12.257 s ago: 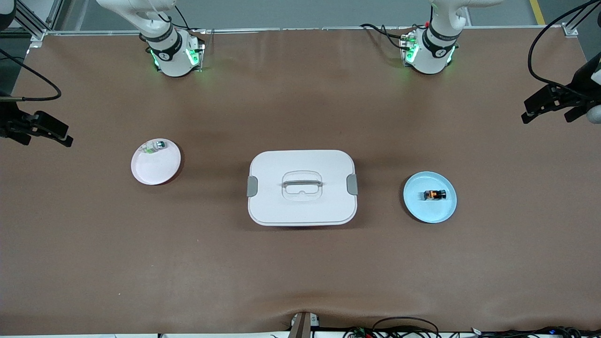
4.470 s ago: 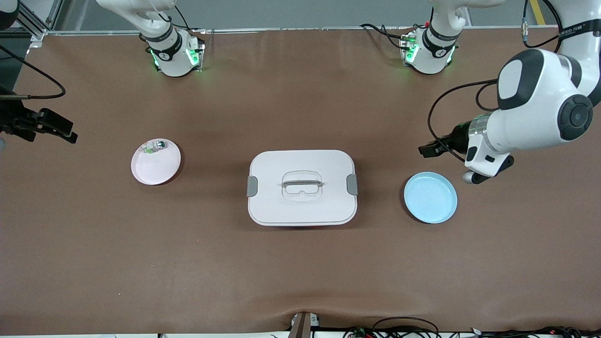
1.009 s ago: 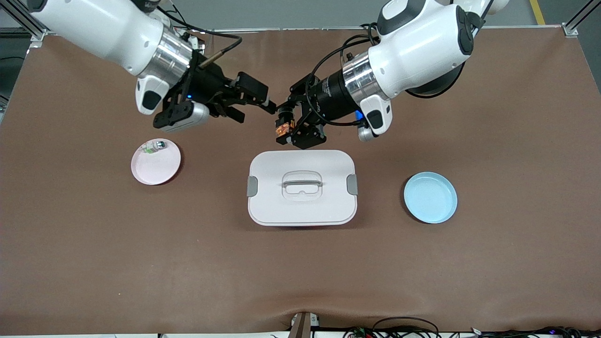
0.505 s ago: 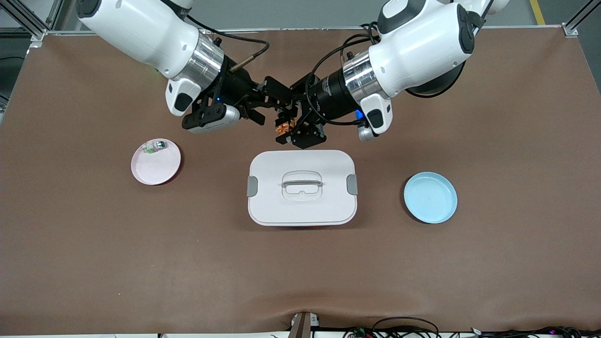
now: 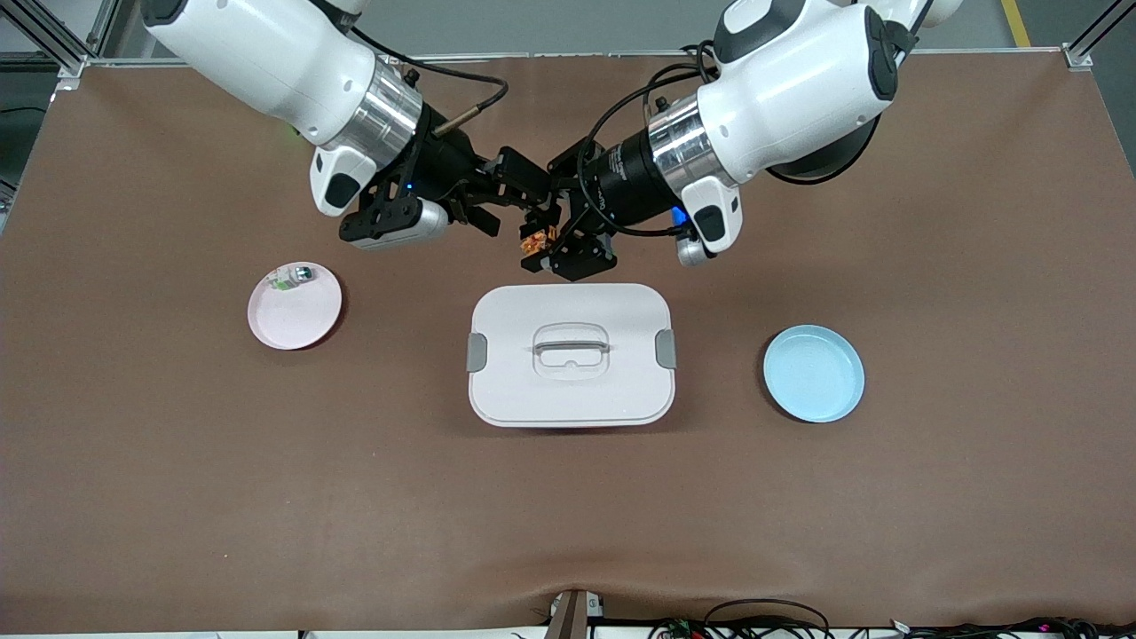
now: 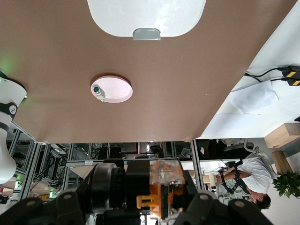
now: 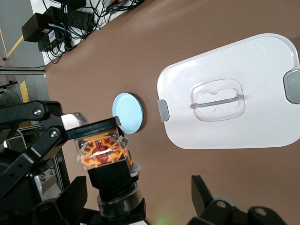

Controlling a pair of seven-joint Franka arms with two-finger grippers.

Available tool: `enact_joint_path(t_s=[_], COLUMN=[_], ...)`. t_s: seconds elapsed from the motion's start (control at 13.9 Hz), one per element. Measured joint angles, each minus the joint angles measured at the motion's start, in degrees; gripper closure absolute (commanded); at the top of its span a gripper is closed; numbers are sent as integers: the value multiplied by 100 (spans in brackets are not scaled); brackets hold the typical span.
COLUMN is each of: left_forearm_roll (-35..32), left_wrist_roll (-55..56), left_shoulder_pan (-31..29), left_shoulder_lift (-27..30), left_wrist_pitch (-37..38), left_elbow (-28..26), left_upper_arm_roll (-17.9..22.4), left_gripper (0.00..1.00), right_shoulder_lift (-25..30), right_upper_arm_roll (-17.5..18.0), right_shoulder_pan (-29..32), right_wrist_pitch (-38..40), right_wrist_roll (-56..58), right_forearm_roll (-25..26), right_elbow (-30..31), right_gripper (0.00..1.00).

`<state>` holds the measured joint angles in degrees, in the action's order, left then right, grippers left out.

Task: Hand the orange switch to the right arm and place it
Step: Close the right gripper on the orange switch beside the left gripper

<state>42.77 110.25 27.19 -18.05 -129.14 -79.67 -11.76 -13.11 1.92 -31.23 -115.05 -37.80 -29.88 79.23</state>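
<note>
The orange switch [image 5: 535, 240] is in the air, over the table just farther from the front camera than the white box. My left gripper [image 5: 546, 232] is shut on its two ends. In the left wrist view the switch [image 6: 161, 187] fills the space between the left gripper's [image 6: 154, 202] fingers. My right gripper [image 5: 519, 211] is open and meets it from the right arm's end. In the right wrist view the switch's black round body [image 7: 110, 171] sits between the wide-apart fingers of the right gripper [image 7: 136, 206]; I cannot tell whether either finger touches it.
A white lidded box [image 5: 571, 355] with a handle stands mid-table. A pink plate [image 5: 297, 315] with a small clear-and-green component [image 5: 291, 277] lies toward the right arm's end. A bare blue plate [image 5: 813, 373] lies toward the left arm's end.
Over the last second the right gripper has barely moved, and its open fingers now flank the switch. The left gripper has held still with the switch.
</note>
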Motion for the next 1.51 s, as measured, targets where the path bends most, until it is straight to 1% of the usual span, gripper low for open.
enact_joint_path(t_s=[0.07,0.5,0.65,0.72,0.79,0.87,0.94,1.37,1.51], left_forearm_roll=[0,0,0,0,0,0,0,0,0], left_wrist_roll=[0,0,0,0,0,-2,-9,-36,-159], left_shoulder_pan=[0,29,26,26,26,26,26,7,-11], left_shoulder_lift=[0,-18,-21,-22,-23,-23,-23,-21,-21], left_wrist_pitch=[0,24,24,24,24,24,23,-15,-15], left_elbow=[0,-2,-3,-3,-4,-3,-3,12,11], left_upper_arm_roll=[0,0,1,1,1,1,1,6,8], left_gripper=[72,72,66,59,34,4,0,0,0], right_shoulder_lift=[0,-18,-30,-32,-33,-33,-34,-116,-121], right_upper_arm_roll=[0,9,9,9,9,9,10,-11,-15], right_shoulder_pan=[-5,-40,-41,-41,-41,-41,-41,-40,-40], right_wrist_pitch=[0,7,7,7,7,7,7,5,9], right_wrist_roll=[0,52,53,53,53,53,53,-22,169], right_forearm_roll=[1,31,31,31,31,31,30,33,117], right_elbow=[-7,-154,-164,-165,-165,-166,-167,-166,-166], right_gripper=[100,100,100,100,100,100,100,100,100])
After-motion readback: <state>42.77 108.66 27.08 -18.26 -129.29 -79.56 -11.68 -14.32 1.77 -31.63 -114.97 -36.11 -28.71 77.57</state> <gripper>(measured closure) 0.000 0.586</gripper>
